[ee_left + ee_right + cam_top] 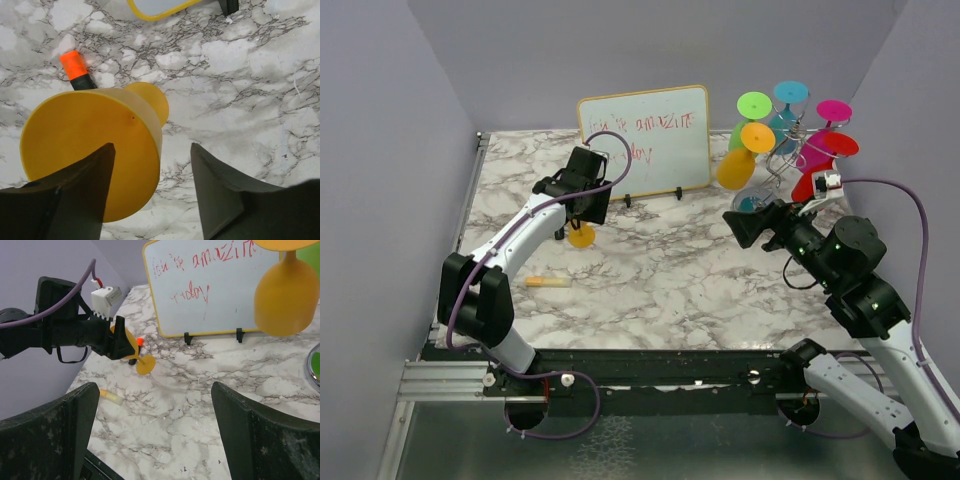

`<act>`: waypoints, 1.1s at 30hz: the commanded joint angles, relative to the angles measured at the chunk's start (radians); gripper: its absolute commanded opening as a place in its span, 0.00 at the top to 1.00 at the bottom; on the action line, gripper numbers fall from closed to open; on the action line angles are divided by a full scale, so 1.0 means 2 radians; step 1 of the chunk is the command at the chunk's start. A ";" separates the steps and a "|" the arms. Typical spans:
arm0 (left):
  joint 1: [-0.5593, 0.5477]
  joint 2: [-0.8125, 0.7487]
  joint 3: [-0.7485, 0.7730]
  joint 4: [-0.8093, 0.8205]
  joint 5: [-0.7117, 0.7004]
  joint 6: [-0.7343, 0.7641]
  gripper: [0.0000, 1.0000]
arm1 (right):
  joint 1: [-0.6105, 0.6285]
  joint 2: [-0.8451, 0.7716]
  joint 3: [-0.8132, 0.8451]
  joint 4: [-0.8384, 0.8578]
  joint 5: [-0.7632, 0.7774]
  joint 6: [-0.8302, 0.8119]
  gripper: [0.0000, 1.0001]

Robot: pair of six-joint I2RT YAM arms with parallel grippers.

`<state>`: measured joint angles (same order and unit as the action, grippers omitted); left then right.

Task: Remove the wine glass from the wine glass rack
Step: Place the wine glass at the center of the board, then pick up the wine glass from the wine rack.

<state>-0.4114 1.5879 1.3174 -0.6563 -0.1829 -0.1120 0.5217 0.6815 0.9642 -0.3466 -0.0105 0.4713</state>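
Note:
A yellow wine glass is at my left gripper, in front of the whiteboard, away from the rack. In the left wrist view the glass sits against the left finger, and the left gripper has its jaws apart with the side of the glass's bowl between them. From the right wrist view the glass is tilted, foot pointing away from the left gripper. The wine glass rack stands at the back right with several coloured glasses hanging on it. My right gripper is open just in front of the rack, holding nothing.
A whiteboard with red writing stands at the back centre. An orange-capped marker lies just behind the yellow glass. A pale marker lies on the marble at the front left. An orange-yellow glass hangs close to the right wrist camera.

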 commanded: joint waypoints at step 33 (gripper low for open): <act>0.004 -0.177 0.013 0.078 0.180 -0.026 0.01 | -0.001 0.009 -0.033 -0.323 0.268 0.215 0.00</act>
<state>-0.4114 1.2251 1.3388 -0.5247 0.0490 -0.1532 0.5220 0.7166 0.9123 -0.8238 0.3603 0.7452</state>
